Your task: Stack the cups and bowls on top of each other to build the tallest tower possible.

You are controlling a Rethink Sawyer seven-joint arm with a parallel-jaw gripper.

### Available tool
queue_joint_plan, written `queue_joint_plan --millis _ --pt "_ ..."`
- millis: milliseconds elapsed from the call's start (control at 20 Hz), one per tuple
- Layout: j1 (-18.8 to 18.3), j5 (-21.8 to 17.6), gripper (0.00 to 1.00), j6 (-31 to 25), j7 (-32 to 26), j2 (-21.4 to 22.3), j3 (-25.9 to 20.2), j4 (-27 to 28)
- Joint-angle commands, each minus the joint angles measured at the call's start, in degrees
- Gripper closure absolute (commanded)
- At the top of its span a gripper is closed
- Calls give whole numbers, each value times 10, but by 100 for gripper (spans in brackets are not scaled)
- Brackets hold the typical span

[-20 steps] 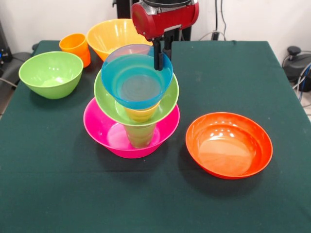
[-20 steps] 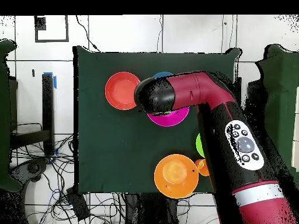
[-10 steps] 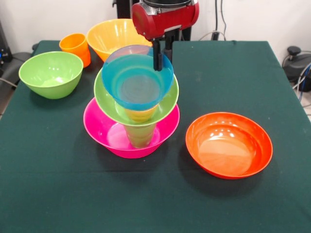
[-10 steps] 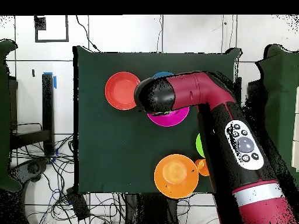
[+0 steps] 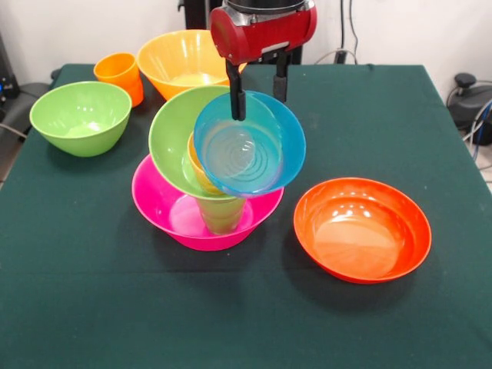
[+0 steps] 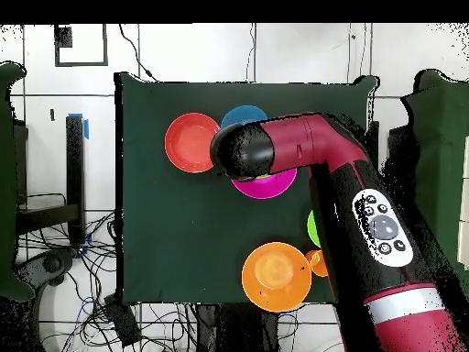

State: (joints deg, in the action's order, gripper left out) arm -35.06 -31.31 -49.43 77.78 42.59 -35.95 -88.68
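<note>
Tool (image 5: 256, 91) fingers spread; blue bowl (image 5: 250, 147) tipped on tower (image 5: 211, 188)

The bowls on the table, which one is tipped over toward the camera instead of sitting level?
The translucent blue bowl atop the tower: it is tipped steeply, its opening facing the camera, right under the open gripper. The red-orange bowl and lone green bowl sit level.

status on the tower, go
Hand open, fingers astride blue bowl rim. Blue bowl and light green bowl tipped steeply toward camera on the tower. Red-orange bowl beside pink base.
</note>
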Motion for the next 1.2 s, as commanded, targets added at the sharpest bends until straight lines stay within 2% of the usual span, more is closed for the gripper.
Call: queue_joint_plan --millis 50,750,950,1200 --pt "9 -10 0 31 10 -19 11 -39" --pt "10 -9 0 22 6 -14 11 -39" --pt "15 -16 0 23 7 -32 15 -30" --pt "16 -20 0 27 11 -32 18 -34"
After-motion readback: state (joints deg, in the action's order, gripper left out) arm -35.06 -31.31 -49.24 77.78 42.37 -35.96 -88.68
